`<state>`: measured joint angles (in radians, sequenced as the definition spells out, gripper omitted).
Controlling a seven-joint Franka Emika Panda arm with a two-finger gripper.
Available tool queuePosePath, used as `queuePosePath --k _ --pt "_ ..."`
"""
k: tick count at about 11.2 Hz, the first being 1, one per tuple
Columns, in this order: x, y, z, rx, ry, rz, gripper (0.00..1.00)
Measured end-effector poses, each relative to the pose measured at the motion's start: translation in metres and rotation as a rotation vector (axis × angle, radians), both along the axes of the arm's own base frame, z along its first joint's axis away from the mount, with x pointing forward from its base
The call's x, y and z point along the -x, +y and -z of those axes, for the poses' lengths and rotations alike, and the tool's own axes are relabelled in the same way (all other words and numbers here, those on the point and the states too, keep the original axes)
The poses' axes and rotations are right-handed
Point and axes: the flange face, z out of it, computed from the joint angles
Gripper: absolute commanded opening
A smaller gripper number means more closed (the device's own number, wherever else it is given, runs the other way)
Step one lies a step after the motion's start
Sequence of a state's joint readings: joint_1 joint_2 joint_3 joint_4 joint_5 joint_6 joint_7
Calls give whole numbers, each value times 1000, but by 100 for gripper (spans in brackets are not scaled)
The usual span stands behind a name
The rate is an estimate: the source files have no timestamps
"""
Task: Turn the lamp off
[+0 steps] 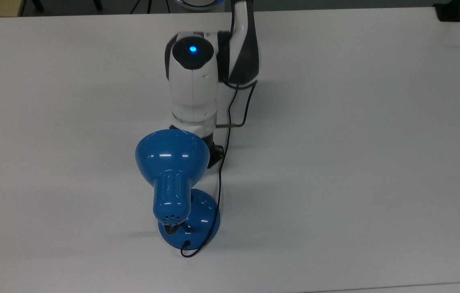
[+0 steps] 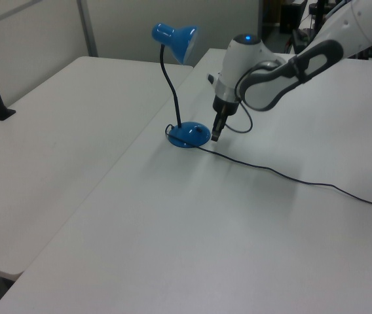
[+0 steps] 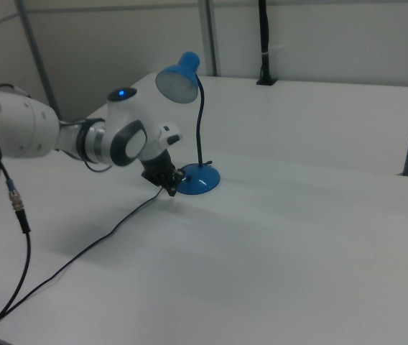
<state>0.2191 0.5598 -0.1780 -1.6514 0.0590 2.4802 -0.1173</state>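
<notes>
Lamp (image 2: 187,134): unlit, upright on the white table (image 2: 173,229).
Hand (image 2: 216,135): just beside the lamp's base, apart from it; grip state cannot be told.
Cord (image 2: 291,178): trails across the table.

My arm (image 2: 284,59) reached in from the left view's upper right, wrist bent downward at centre frame. I had the gripper (image 2: 216,133) pointing down, fingertips low near the table surface.

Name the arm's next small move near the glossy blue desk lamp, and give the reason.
Probably lift the gripper up and away. The glossy blue metal desk lamp looks dark: its bell-shaped shade casts no glow on the white table, and the gripper sits just beside the round base, apparently off it.
</notes>
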Motion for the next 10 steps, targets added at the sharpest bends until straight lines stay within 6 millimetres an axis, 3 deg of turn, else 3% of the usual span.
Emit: queuePosePath --k 1,2,4,5,6,8,10 --pt "8 -7 -22 -10 53 20 45" --pt "22 -19 -63 -25 119 41 99" --pt "68 -46 -154 -43 224 71 100" --pt "92 -54 -186 -22 269 72 100" --pt "112 -59 -209 -7 304 73 100" --pt "133 -68 -236 -3 308 85 100" --pt "142 -77 -247 -9 306 99 100"
